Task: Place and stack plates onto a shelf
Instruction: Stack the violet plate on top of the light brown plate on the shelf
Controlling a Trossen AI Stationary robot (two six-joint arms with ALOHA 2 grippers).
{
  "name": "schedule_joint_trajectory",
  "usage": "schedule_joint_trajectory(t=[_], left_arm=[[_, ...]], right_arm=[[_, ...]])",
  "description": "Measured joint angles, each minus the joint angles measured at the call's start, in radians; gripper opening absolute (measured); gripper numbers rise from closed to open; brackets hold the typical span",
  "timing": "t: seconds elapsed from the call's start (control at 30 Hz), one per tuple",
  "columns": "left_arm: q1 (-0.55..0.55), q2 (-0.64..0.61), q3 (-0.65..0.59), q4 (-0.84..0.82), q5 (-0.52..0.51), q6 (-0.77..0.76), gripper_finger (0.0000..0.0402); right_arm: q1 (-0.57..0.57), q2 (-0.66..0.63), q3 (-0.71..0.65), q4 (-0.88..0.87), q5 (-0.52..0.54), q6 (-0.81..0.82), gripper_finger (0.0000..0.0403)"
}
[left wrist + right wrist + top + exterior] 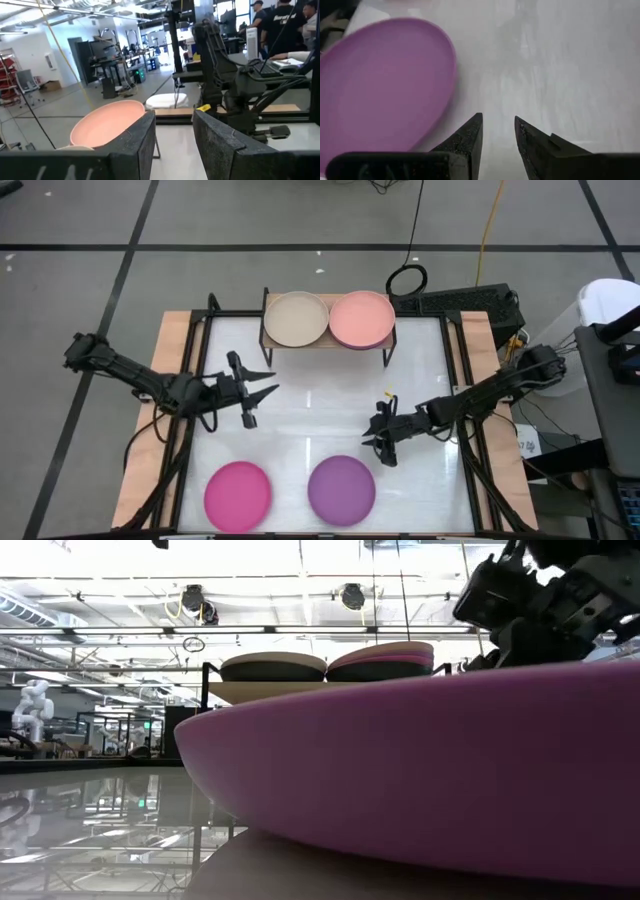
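Purple plate [382, 82] lies just beside the right tool [498, 131], fingers apart, empty.

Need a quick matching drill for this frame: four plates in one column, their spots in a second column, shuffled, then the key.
Things:
1. beige plate
2. peach plate
3. pink plate
4. purple plate

Places:
A. table, near edge, on the left arm's side
B. shelf, on the right arm's side
C. table, near edge, just below the right gripper in the high view
D. shelf, on the left arm's side

Pairs: 1-D, 2-B, 3-A, 4-C
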Motion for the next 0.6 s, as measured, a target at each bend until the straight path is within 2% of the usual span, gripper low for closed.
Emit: schedule_joint_trajectory(t=[0.37, 0.6], left_arm=[[0.044, 0.011, -0.002, -0.008, 0.006, -0.036, 0.0138], [0.044, 0.011, -0.002, -0.019, 0.028, -0.056, 0.0138]], right_arm=[[-0.007, 0.132, 0.133, -0.027, -0.106, -0.002, 0.0096], [0.004, 0.144, 0.168, -0.042, -0.132, 0.030, 0.0096]])
